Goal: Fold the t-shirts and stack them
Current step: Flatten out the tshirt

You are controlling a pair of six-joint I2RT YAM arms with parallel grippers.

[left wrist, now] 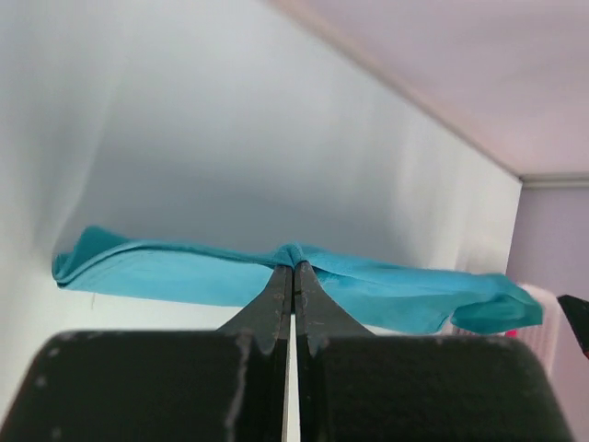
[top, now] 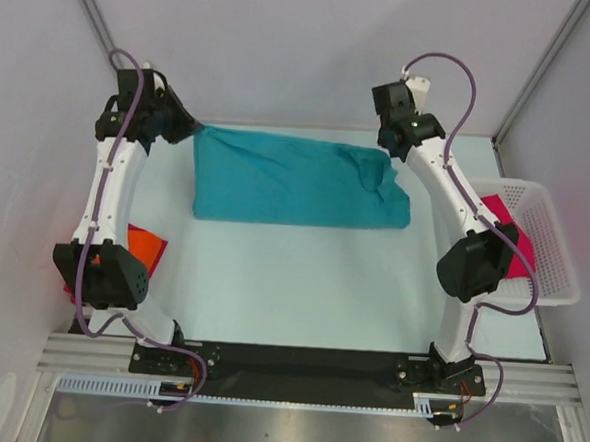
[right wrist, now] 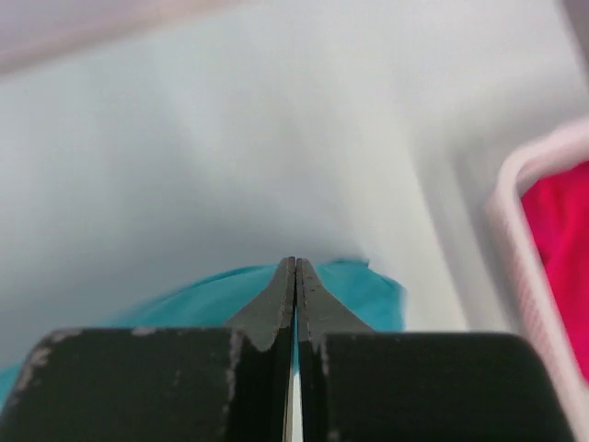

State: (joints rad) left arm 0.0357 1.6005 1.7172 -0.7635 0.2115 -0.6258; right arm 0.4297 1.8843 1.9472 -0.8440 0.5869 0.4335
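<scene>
A teal t-shirt hangs as a wide band between my raised grippers over the far middle of the table. My left gripper is shut on its far left corner; in the left wrist view the cloth bunches up at the closed tips of the gripper. At the puckered far right corner is my right gripper, and in the right wrist view it is shut with teal cloth pinched at the tips. An orange t-shirt and a dark red one lie by the left arm. A magenta-pink t-shirt sits in the basket.
A white lattice basket stands at the table's right edge, and its rim shows beside the pink cloth in the right wrist view. Enclosure walls stand close behind and beside both grippers. The arm bases sit on the near rail.
</scene>
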